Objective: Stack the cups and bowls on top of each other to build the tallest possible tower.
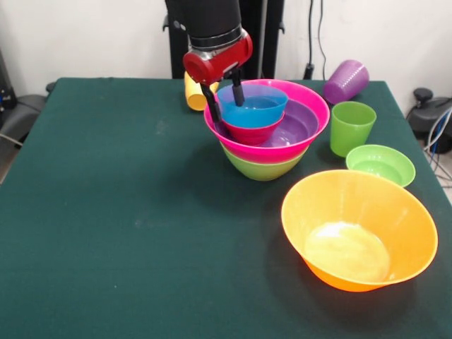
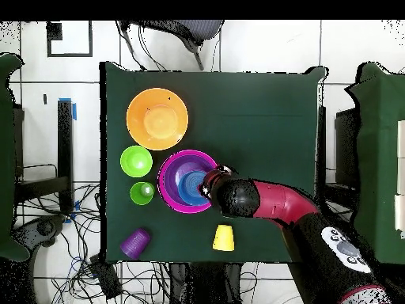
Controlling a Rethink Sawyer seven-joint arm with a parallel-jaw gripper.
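The tower (image 1: 272,141) is standing near the table's (image 1: 106,212) far edge, 5 bowls nesting: green base, pink, purple, red, then the blue bowl (image 1: 253,106) sitting highest. The gripper (image 1: 224,106) is straddling the blue bowl's rim, 1 finger inside and 1 outside, fully open and not pinching it. The orange bowl (image 1: 360,229), light green bowl (image 1: 381,164) and 3 cups are waiting apart, the purple cup (image 1: 346,80) and yellow cup (image 2: 224,237) lying tipped over.
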